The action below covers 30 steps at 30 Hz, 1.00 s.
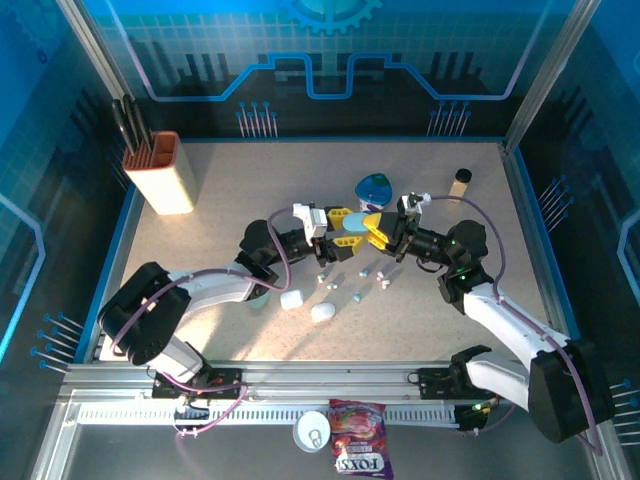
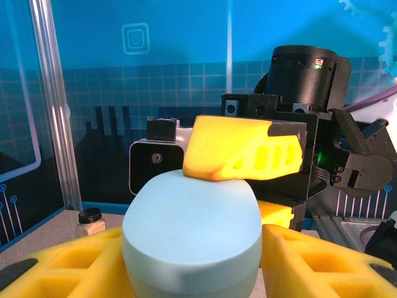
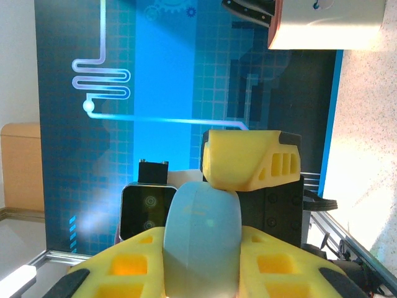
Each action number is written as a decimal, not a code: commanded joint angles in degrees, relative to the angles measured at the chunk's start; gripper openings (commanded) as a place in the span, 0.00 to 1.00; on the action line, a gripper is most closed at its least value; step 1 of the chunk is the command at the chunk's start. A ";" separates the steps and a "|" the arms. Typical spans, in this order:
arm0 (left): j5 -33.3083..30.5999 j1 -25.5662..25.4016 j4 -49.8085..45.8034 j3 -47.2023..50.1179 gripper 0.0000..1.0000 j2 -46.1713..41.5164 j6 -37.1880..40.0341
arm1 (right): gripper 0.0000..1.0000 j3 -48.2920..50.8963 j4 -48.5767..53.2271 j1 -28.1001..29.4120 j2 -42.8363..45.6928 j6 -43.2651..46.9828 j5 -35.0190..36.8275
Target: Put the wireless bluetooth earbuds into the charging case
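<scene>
Both grippers hold a closed pale teal charging case above the table's middle. In the left wrist view the teal case sits between my left gripper's yellow fingers, with a finger of the right gripper pressed on its top. In the right wrist view the case stands on edge inside my right gripper, a left finger touching it. From above, the left gripper and right gripper meet tip to tip. Several tiny earbuds lie scattered on the table below.
Two white pebble cases lie near the left arm. A tub with a blue lid sits behind the grippers, a small bottle at back right, a knife block at back left. A candy bag lies off the front edge.
</scene>
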State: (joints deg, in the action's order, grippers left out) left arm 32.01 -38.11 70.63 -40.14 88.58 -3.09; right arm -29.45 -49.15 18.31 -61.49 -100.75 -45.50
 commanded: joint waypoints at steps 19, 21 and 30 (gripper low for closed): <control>2.25 -0.89 -0.74 -1.21 0.36 -0.42 -0.09 | 0.48 -0.51 9.88 -1.50 5.21 7.13 0.43; 2.34 -0.76 -2.56 -0.61 0.36 -1.46 0.62 | 0.62 -0.89 16.96 -2.56 7.96 12.49 2.08; 7.68 0.32 -11.54 0.90 0.35 -6.16 -2.76 | 0.94 -14.61 56.15 -7.14 13.50 64.66 1.94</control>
State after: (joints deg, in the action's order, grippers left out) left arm 35.51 -38.37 62.70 -39.75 84.86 -4.54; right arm -37.63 -11.29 11.51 -49.84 -62.87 -43.70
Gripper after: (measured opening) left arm 0.376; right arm 0.927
